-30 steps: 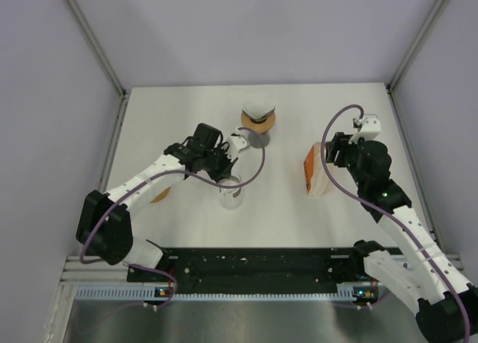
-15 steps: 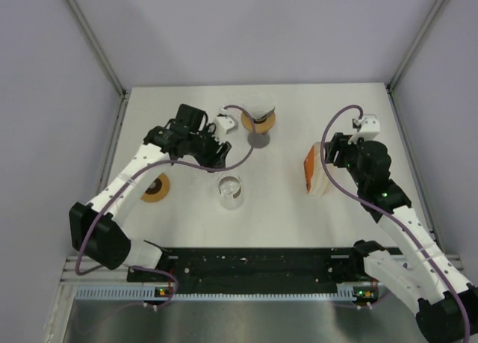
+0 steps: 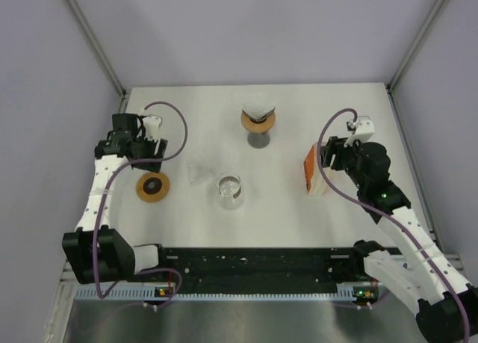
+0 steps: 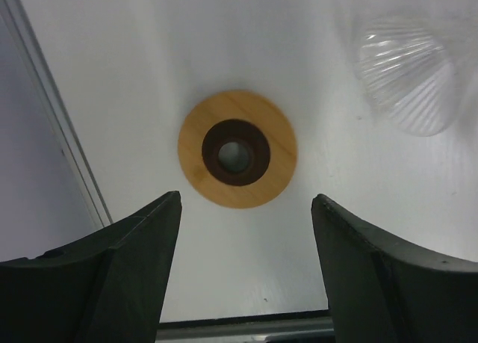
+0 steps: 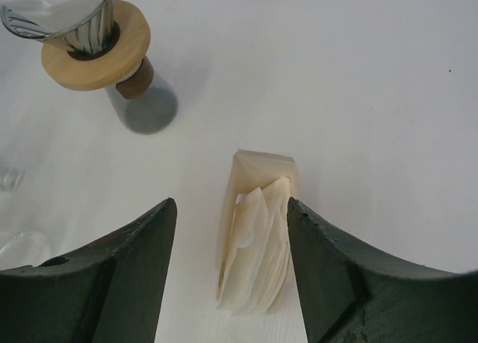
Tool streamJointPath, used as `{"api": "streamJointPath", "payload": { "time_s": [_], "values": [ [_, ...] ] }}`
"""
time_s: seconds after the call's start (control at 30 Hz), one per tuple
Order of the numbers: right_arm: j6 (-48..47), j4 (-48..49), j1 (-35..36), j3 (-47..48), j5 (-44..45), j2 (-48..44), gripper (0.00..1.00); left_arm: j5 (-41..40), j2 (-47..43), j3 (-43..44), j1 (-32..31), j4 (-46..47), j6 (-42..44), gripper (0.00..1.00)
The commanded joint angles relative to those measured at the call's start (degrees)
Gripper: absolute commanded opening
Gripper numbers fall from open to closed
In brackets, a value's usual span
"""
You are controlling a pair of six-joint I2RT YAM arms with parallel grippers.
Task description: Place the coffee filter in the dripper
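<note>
The glass dripper (image 3: 258,116) with a wooden collar stands on its base at the back centre; it also shows at the top left of the right wrist view (image 5: 84,28). A stack of cream coffee filters (image 5: 258,246) stands in an upright holder, whose orange side (image 3: 311,170) faces the top camera. My right gripper (image 5: 230,205) is open and hovers above the stack, its fingers clear of the papers. My left gripper (image 4: 246,201) is open and empty at the far left (image 3: 143,158), just behind a wooden ring (image 4: 237,158).
A clear ribbed cone (image 3: 200,171) lies on its side left of centre, also seen in the left wrist view (image 4: 407,81). A small glass cup (image 3: 230,191) stands beside it. The wooden ring (image 3: 152,187) lies flat near the left wall.
My left arm has swung from beside the dripper to the far left and its jaws have opened. The clear cone now shows on the table. The right arm has hardly moved.
</note>
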Motion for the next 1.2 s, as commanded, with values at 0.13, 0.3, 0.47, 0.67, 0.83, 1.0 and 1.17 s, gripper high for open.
{"api": "streamJointPath", "payload": {
  "time_s": [0.13,0.3,0.47,0.67,0.83,1.0,1.17],
  "values": [
    [-0.8,2.1,-0.5,-0.3,-4.2,-1.6,0.62,-10.4,7.5,-8.3,8.2,7.0,0.8,0.51],
    [-0.7,2.6,-0.5,-0.7,-4.2,-1.9,0.62,-10.3,11.3,-10.0,8.5,10.7,0.8,0.53],
    [-0.7,2.5,-0.5,-0.7,-4.2,-2.0,0.62,-11.7,16.4,-9.6,8.5,13.1,0.8,0.51],
    [-0.8,2.4,-0.4,-0.7,-4.1,-1.9,0.62,-11.1,20.1,-11.3,8.4,15.7,1.0,0.49],
    [-0.9,1.3,-0.4,0.0,-4.1,-1.9,0.62,-10.2,23.2,-12.3,8.4,17.7,0.7,0.43],
    [-0.7,-0.5,-0.4,1.2,-4.2,-2.6,0.62,-8.8,24.1,-13.4,8.5,18.0,1.7,0.0],
    [0.3,-3.2,-0.4,3.7,-7.1,-3.7,0.63,-6.2,18.8,-11.1,10.1,14.2,0.7,0.0]
  ]
}}
